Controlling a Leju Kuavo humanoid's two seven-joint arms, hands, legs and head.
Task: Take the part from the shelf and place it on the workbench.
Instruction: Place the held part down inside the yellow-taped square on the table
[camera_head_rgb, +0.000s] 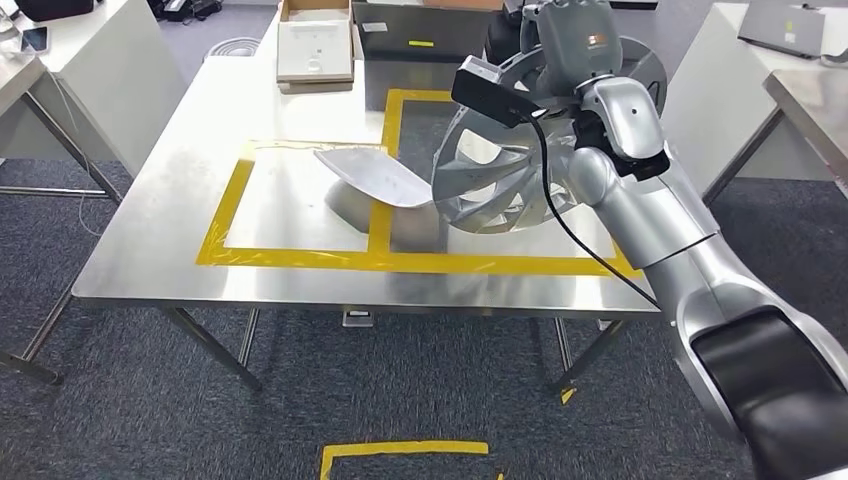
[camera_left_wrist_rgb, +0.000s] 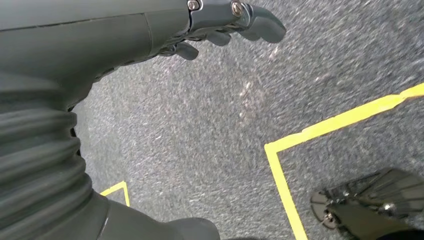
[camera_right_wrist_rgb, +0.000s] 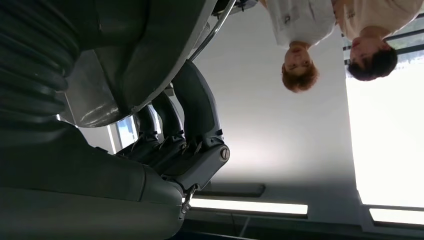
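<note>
- The right hand (camera_head_rgb: 572, 45) is up at about one o'clock over the steel workbench (camera_head_rgb: 150, 240), wrapped round the rim of a silver wheel-shaped part (camera_head_rgb: 500, 165) with curved spokes.
- In the right wrist view the dark fingers (camera_right_wrist_rgb: 195, 107) curl over the edge of the part (camera_right_wrist_rgb: 145, 60), so the hand is gripping it.
- The part stands tilted on edge, its lower rim close to the bench top, inside the right-hand box of the yellow tape outline (camera_head_rgb: 300, 258); whether it touches the surface I cannot tell.
- Just beside it, towards nine o'clock, a curved sheet-metal piece (camera_head_rgb: 375, 178) lies on the bench, one end overlapping the wheel's rim in the head view.
- At the bench's far edge, about eleven o'clock, sits a flat cardboard box (camera_head_rgb: 315, 45).
- The left hand (camera_left_wrist_rgb: 220, 25) hangs over grey carpet (camera_left_wrist_rgb: 200, 125), fingers loosely curled and slightly apart, holding nothing.
- Yellow floor tape (camera_left_wrist_rgb: 285, 185) marks a corner on the carpet below that hand.
- Two people (camera_right_wrist_rgb: 320, 35) stand close by, seen in the right wrist view.
</note>
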